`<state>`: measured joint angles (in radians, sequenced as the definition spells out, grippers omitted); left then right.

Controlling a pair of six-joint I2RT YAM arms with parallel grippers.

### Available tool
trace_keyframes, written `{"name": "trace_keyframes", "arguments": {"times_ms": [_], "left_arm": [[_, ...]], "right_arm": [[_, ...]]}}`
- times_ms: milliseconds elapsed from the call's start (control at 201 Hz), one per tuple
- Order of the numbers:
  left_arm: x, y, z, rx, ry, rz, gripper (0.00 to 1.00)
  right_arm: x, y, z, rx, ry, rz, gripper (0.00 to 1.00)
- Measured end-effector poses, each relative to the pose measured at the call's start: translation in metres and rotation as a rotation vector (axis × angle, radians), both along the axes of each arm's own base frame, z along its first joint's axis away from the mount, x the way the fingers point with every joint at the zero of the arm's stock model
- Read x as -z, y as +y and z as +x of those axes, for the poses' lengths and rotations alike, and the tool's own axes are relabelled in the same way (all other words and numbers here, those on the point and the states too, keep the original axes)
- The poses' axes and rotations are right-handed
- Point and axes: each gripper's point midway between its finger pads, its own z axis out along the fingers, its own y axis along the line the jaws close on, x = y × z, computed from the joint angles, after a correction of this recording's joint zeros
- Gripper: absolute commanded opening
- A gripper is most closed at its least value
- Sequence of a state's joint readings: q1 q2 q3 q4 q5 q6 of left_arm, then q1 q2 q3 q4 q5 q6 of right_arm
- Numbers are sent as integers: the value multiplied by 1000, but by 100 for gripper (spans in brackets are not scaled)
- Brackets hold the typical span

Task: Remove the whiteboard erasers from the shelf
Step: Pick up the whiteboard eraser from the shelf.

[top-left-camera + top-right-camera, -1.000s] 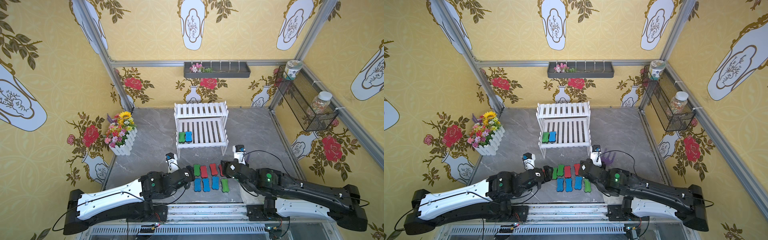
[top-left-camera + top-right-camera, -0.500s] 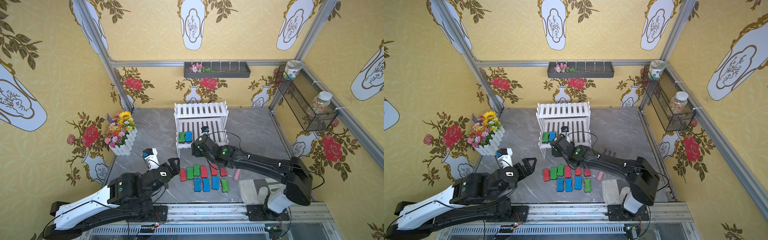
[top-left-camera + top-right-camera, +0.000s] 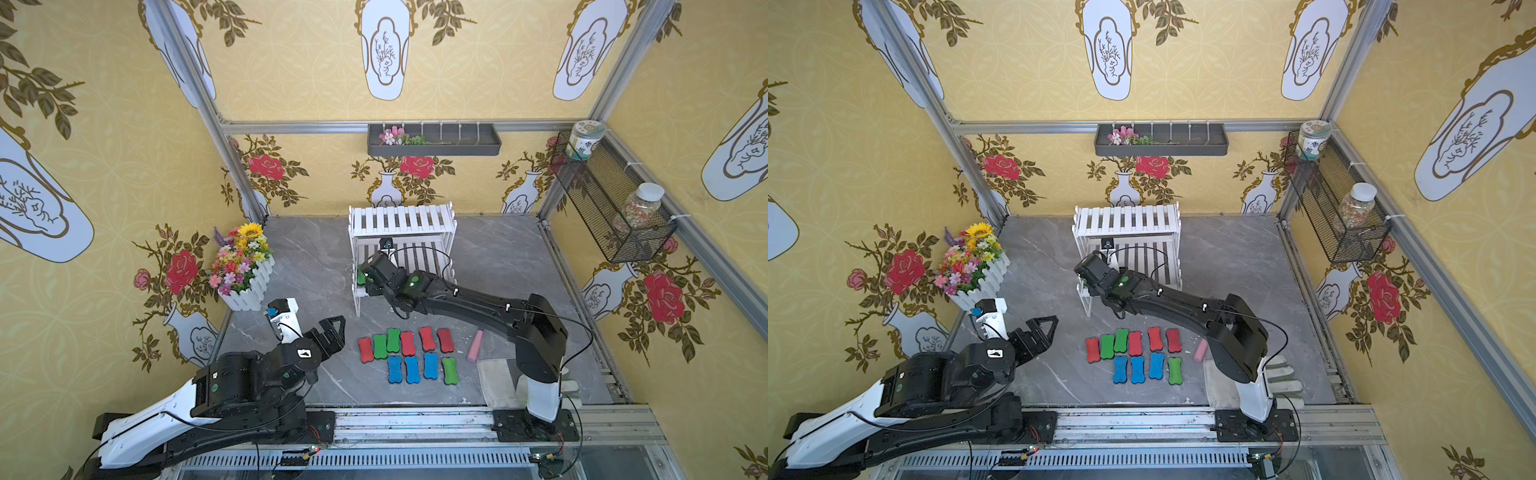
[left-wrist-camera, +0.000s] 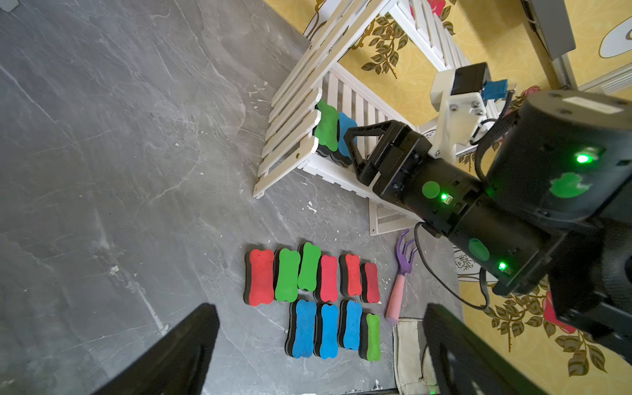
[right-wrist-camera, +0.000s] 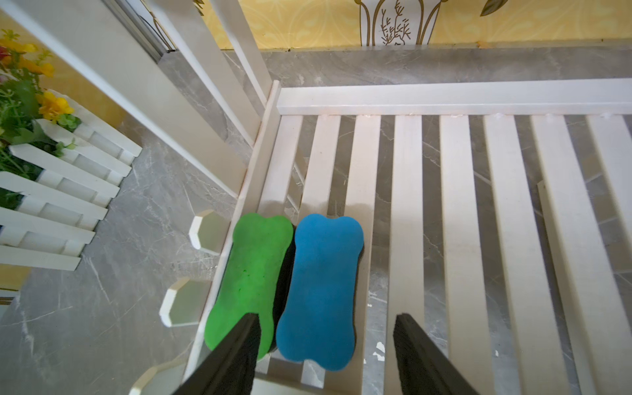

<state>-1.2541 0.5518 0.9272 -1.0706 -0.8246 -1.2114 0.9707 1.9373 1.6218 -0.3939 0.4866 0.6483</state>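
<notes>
Right gripper (image 5: 325, 318) spread, jaws straddling the blue eraser (image 5: 321, 290) at the 7 o'clock corner of the shelf (image 5: 458, 205) lower tier. Green eraser (image 5: 253, 277) just beside. Long axis along slats, 12-to-6. Left gripper (image 3: 328, 331) spread, well apart.

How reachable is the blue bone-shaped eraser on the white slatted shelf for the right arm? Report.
Probably yes: the right tool hangs open directly over that blue eraser, nothing lying between them.

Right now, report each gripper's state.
Left gripper: open, holding nothing.
Right gripper: open, fingers astride the blue eraser on the shelf, not yet closed on it.
</notes>
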Motion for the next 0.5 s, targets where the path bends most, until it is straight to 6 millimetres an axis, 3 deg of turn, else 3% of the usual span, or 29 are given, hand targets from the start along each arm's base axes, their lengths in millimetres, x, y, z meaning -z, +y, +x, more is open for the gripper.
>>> {"name": "trace_keyframes", "arguments": {"times_ms": [498], "left_arm": [[5, 4, -2, 11, -5, -2, 99]], "right_arm": [[14, -1, 12, 8, 15, -49, 65]]}}
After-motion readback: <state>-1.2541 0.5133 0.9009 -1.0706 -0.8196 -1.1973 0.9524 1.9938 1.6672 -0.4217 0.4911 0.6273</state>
